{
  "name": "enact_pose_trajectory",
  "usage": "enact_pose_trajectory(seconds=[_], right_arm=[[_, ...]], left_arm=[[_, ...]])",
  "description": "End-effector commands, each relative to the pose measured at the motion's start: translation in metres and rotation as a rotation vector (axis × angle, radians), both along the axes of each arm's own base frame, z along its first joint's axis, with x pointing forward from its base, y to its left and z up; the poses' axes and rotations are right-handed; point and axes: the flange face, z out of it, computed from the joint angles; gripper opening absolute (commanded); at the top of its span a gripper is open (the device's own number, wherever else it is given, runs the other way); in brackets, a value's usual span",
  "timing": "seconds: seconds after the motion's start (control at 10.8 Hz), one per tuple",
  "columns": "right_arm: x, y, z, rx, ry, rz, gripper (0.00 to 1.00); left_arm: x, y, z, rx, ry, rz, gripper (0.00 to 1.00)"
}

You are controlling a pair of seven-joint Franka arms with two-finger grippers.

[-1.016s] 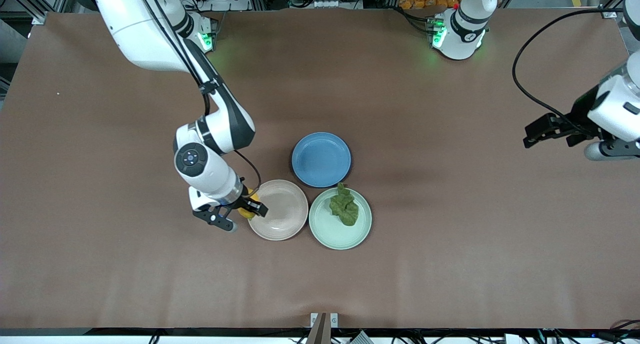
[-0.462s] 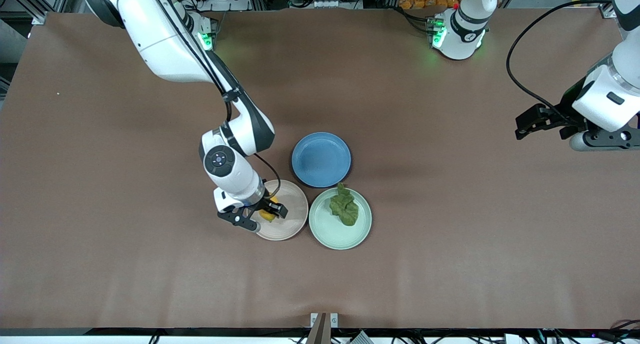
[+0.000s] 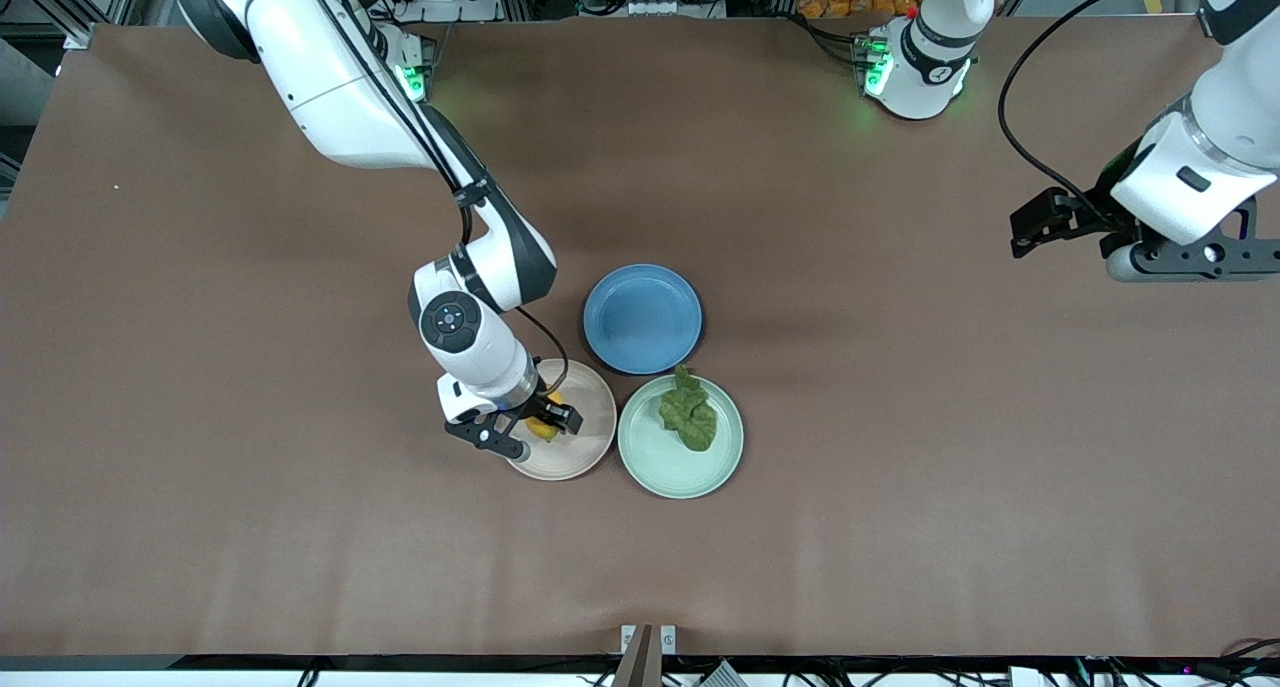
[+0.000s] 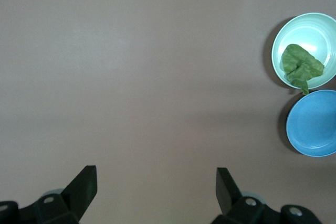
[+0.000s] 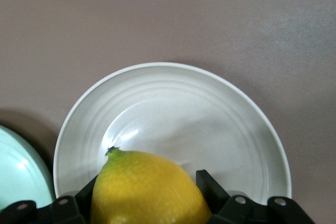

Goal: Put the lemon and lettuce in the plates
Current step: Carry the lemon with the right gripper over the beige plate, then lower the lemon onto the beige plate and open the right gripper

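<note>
Brown table (image 3: 900,487), matte cover, faint creases. Directly on it, three round plates clustered mid-table: blue plate (image 3: 642,318) farthest from front camera; pinkish-beige plate (image 3: 590,437) toward right arm's end; mint green plate (image 3: 670,462) just beside it, toward left arm's end.

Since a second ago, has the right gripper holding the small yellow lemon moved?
Yes. The right gripper carried the lemon from the pale pinkish-beige plate's outer edge to over its inside, toward the mint green plate.
</note>
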Motion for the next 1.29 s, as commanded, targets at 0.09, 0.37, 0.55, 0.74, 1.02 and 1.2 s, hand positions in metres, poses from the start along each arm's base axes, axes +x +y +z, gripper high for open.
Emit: enact_pose_trajectory(seconds=[0.09,0.37,0.55,0.74,1.02,1.2], right_arm=[[0.0,0.013,-0.004,-0.003,-0.013,-0.003,1.0],[0.003,0.009,-0.004,-0.004,-0.014,-0.003,1.0],[0.003,0.009,-0.003,-0.007,-0.013,0.006,1.0],[0.006,0.011,0.006,-0.003,-0.018,0.005,1.0],[0.018,0.004,0.029,-0.029,0.035,0.001,1.0],[0.028,-0.011,0.044,-0.049,0.072,0.02,1.0]], left_arm=[[-0.015,-0.001,-0.002,0.036,-0.008,0.011,1.0],[-0.022,-0.004,-0.01,0.041,-0.038,0.007,1.0],[-0.023,-0.005,-0.012,0.041,-0.044,0.006,1.0],[-0.02,-0.001,-0.009,0.039,-0.05,0.004,1.0],[-0.015,0.007,0.003,0.056,-0.081,0.001,1.0],[-0.014,0.008,0.009,0.054,-0.093,0.006,1.0]])
